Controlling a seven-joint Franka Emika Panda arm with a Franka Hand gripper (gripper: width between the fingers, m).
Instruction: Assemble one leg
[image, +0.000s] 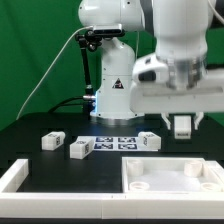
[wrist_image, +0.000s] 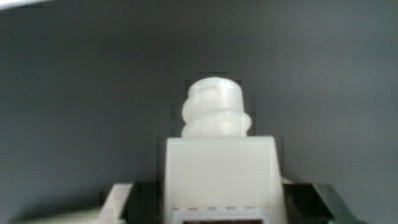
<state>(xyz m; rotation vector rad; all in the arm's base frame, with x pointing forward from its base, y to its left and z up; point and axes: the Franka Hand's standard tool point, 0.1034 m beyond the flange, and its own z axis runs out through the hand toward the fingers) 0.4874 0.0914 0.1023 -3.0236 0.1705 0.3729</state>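
Observation:
My gripper (image: 183, 124) hangs above the table on the exterior view's right and is shut on a leg (image: 184, 127). In the wrist view this leg (wrist_image: 221, 150) is a white block between the two dark fingers (wrist_image: 125, 200), with its rounded threaded end pointing away over the dark table. Three more legs lie on the table: one (image: 53, 141) and another (image: 79, 149) on the exterior view's left, and a third (image: 148, 140) beside the marker board (image: 112, 143). The large white panel (image: 165, 182) with a raised rim lies at the front right, below the gripper.
A white L-shaped bracket (image: 18, 178) lies at the front on the exterior view's left. The robot base (image: 112, 95) stands behind the marker board. A green backdrop closes the back.

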